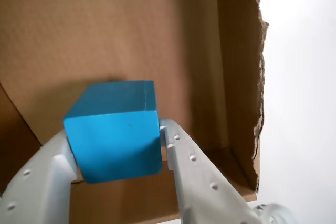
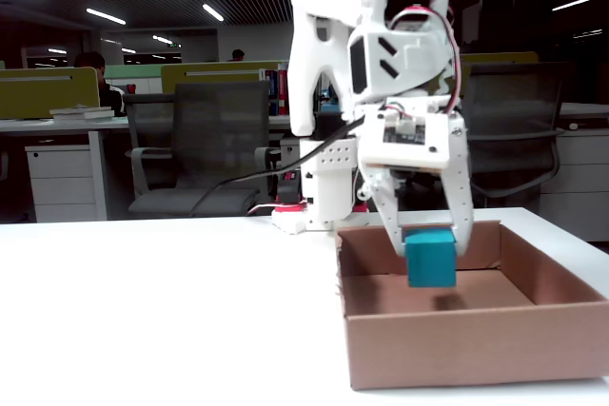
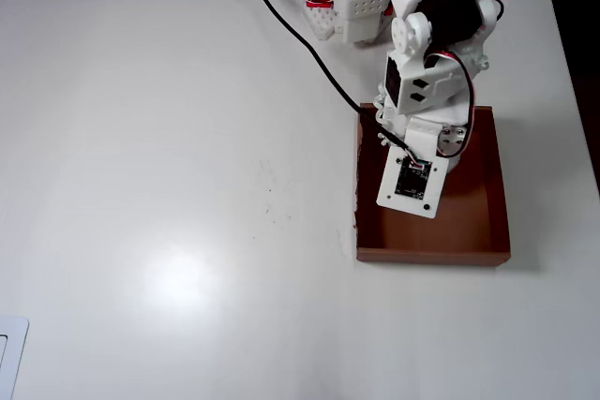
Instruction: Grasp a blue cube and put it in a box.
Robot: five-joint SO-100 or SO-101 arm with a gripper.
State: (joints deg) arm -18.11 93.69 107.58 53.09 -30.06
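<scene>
1. White two-finger gripper [image 1: 118,148] clamped on the small teal-blue cube [image 1: 114,129]; fingers pressed to its left and right faces in the wrist view.
2. Cube [image 2: 430,257] held inside the wide shallow brown cardboard box [image 2: 447,349], clear of the floor in the fixed view.
3. Overhead: cube hidden under the white arm [image 3: 427,91]; box [image 3: 492,222] on the white table [image 3: 178,138].
4. Black cable [image 3: 305,39] trails past the box's back-left corner.
5. Torn wall edge [image 1: 258,77] just right of the fingers in the wrist view.
6. Office chairs [image 2: 195,140] behind the table, well apart.
</scene>
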